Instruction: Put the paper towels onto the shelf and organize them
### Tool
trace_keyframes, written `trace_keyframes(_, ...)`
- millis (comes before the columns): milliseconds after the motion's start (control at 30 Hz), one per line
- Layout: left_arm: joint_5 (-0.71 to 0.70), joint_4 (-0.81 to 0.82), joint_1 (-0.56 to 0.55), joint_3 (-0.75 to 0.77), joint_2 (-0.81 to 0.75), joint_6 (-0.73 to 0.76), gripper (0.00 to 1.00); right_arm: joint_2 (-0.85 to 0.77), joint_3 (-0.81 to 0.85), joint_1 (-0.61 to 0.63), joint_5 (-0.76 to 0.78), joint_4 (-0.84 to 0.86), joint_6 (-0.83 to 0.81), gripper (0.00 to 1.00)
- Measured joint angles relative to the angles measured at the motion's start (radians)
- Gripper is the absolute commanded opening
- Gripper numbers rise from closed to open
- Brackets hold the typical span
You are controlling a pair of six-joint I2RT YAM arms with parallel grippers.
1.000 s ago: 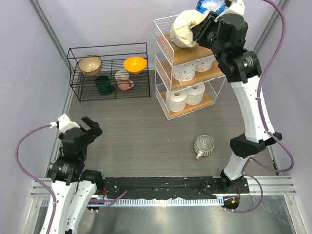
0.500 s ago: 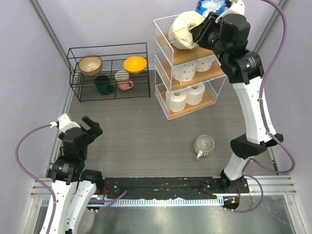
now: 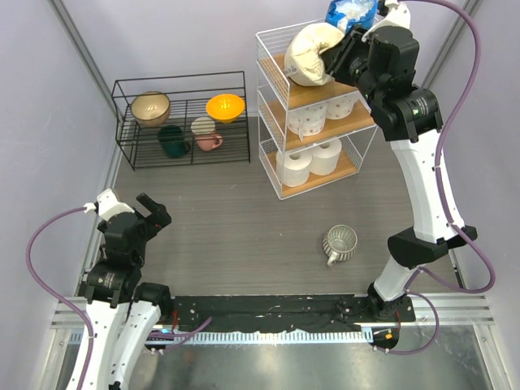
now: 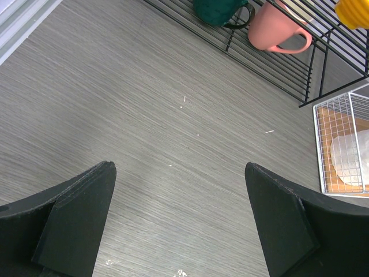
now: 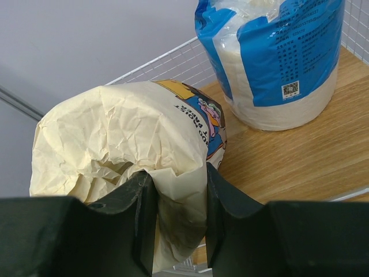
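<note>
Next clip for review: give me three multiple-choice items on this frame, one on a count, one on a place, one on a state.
1. How many white rolls sit on the lowest level of the shelf?
A) none B) two C) four
2. Where does the blue-wrapped roll stand?
A) the shelf's top board B) its middle board C) its lowest board
3. What is the state of the right end effector?
A) open and empty B) shut on a bowl C) shut on the cream roll

Answers:
1 B, the top view shows a pair side by side there.
2 A, the right wrist view shows it upright on the top wood, against the wire wall.
3 C, its jaws pinch the crumpled wrapper between them.
</note>
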Motion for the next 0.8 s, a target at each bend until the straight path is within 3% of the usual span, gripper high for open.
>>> trace_keyframes(433, 0.001, 0.000, 0.000, 0.000, 0.000, 0.000, 1.00, 0.000, 0.000, -0.019, -0.002, 0.016, 0.000, 0.56)
trace_keyframes(800, 0.001, 0.000, 0.000, 0.000, 0.000, 0.000, 1.00, 0.002, 0.000, -0.035, -0.022, 0.055, 0.001, 0.63)
